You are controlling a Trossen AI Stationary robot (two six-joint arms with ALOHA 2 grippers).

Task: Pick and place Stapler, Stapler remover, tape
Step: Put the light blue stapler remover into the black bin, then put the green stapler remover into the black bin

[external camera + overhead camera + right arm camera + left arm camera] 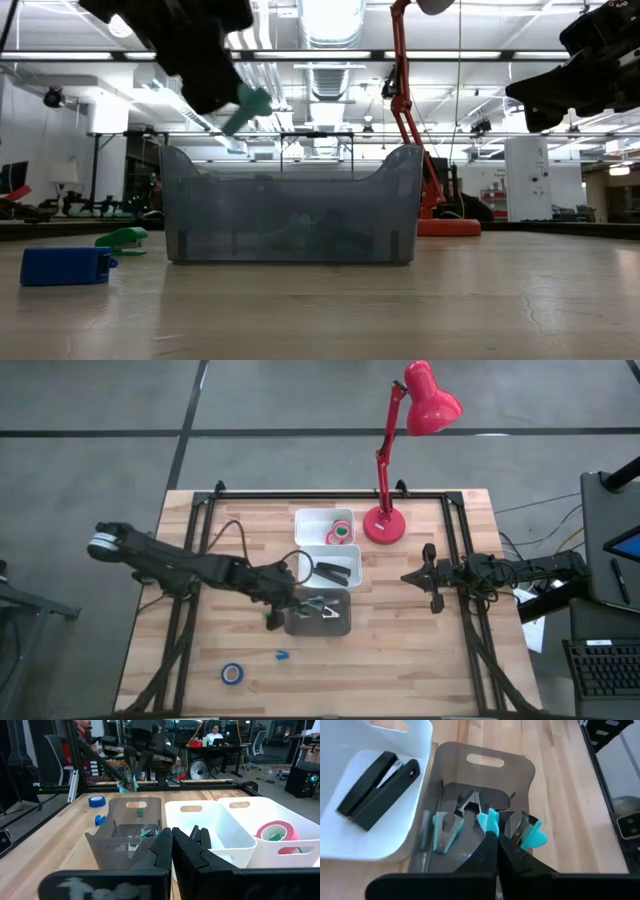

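Directly beneath the closed left end effector (497, 837) lies a staple remover (492, 821).

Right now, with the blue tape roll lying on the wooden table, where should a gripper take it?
The blue ring-shaped tape roll lies flat, hole up, on the wooden table. Probably come straight down and pinch one wall of the ring, one finger in the core, one outside; the low rim offers little from the side.

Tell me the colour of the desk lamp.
Red, clearest in the high view: desk lamp.
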